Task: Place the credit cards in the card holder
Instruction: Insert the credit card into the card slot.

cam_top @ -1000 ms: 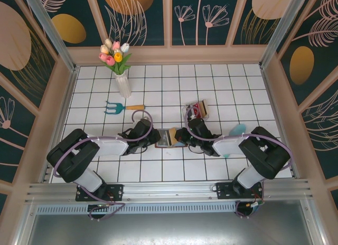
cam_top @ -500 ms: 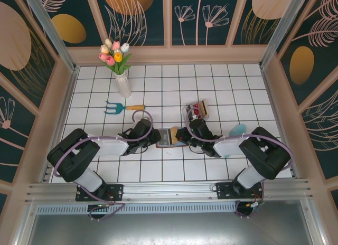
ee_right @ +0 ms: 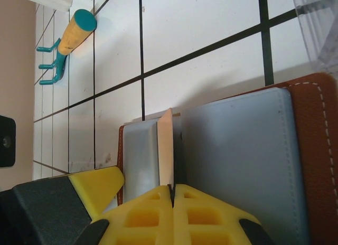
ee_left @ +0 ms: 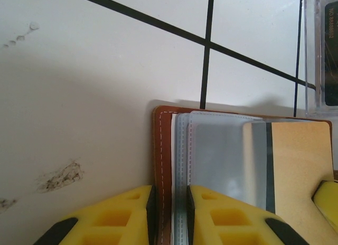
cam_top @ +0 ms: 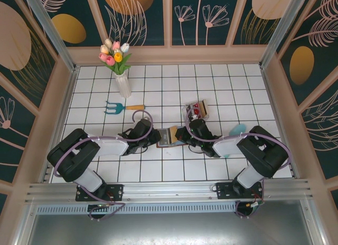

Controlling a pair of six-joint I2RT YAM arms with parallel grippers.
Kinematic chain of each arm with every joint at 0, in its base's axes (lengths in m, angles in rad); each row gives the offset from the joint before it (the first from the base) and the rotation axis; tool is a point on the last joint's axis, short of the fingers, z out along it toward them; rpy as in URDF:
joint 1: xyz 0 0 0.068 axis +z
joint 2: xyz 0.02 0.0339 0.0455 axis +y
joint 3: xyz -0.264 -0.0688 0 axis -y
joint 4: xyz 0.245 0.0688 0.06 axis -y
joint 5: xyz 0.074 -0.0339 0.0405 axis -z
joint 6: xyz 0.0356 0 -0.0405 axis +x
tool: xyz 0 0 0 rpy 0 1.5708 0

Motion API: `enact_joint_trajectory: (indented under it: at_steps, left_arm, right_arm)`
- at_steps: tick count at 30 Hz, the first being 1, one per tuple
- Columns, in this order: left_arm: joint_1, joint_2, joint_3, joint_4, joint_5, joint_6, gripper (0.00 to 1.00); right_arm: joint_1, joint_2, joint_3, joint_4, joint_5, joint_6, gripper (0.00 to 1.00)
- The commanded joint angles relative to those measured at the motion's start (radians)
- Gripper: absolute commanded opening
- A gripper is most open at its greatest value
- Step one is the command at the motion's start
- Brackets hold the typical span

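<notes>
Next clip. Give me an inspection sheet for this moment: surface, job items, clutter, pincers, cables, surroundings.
Surface: white tiled table; dark smudges beside the card holder.
Job's things: card holder lies open on the tiles, clear sleeves showing; tan card lies over the sleeves; more cards stand in a clear rack.
Clutter: vase of tulips; teal hand fork; teal item partly under the right arm, kind unclear.
Grippers: left pincer shut on the card holder's leather edge; right pincer shut on the tan card.
Cables: purple cables loop over both wrists; no snag seen.
Surroundings: floral panels; metal rail at the near edge.
</notes>
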Motion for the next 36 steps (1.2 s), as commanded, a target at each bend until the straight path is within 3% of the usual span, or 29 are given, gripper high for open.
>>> enact_joint_trajectory:
  at_steps: [1,9,17,20,26,31,36]
  left_arm:
    - [-0.006,0.039,-0.025,-0.064,0.043,0.007,0.24]
    - [-0.006,0.029,-0.022,-0.065,0.041,0.004,0.24]
    - [-0.007,0.024,-0.024,-0.066,0.036,0.001,0.25]
    - [-0.006,0.024,-0.021,-0.069,0.036,0.004,0.25]
    - [-0.006,0.025,-0.022,-0.068,0.037,0.003,0.25]
    - [-0.006,0.028,-0.018,-0.068,0.04,0.005,0.25]
    - [-0.006,0.024,-0.02,-0.064,0.04,0.005,0.25]
  right_arm:
    - [0.02,0.034,-0.005,0.039,-0.007,0.027,0.0]
    - [0.068,0.112,0.076,0.008,-0.021,0.063,0.08]
    - [0.073,0.071,0.127,-0.143,-0.02,0.01,0.16]
    - [0.073,0.066,0.134,-0.167,-0.027,0.004,0.23]
    - [0.065,0.032,0.161,-0.287,0.032,-0.041,0.3]
    - [0.057,0.049,0.186,-0.345,0.036,-0.063,0.29]
    - [0.06,0.098,0.215,-0.29,-0.056,-0.077,0.11]
